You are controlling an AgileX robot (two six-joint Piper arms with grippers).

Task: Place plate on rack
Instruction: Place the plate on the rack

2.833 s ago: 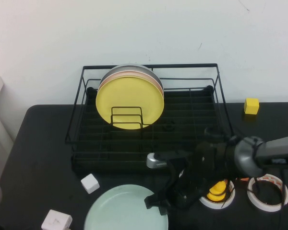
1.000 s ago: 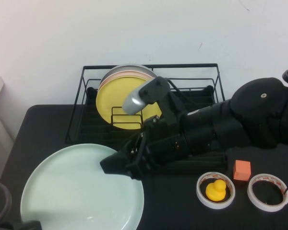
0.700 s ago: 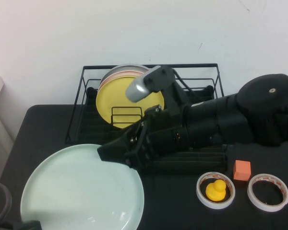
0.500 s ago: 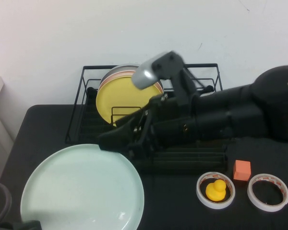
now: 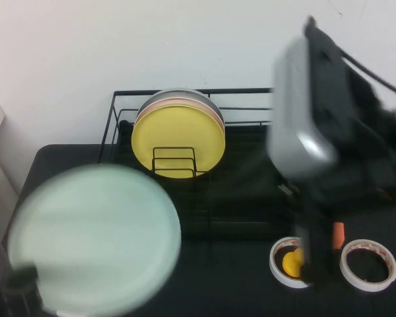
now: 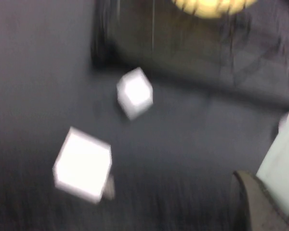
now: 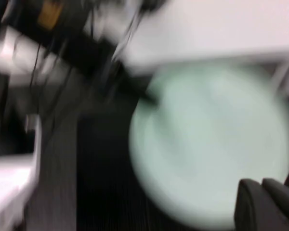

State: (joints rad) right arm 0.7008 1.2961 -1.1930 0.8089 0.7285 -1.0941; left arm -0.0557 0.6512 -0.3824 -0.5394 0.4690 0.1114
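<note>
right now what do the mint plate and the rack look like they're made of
Plate: probably matte plastic or melamine, with a flat, even colour and no glare; ceramic is possible. Rack: thin black wire, likely coated metal. Left gripper holds the plate's edge; right gripper is shut, holding nothing.

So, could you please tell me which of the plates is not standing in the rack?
The large mint-green plate, held up at the table's front left by the left end effector, outside the rack; the yellow plate stands inside.
</note>
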